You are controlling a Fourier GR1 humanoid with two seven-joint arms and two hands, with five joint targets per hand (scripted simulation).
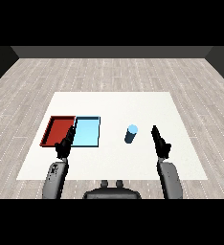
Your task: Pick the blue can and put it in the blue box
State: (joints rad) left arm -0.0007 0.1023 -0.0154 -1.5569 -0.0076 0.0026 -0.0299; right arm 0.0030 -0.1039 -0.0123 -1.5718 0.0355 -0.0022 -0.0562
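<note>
nothing is done yet: the blue can stands on the worktop outside the blue box, with the right hand released beside it and ungrasped.

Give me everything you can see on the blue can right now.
The blue can is a small plain cylinder, light blue on top with darker blue sides, standing upright on the white table. It sits right of the light blue tray and left of the right hand. Nothing touches it; neither hand holds it.
</note>
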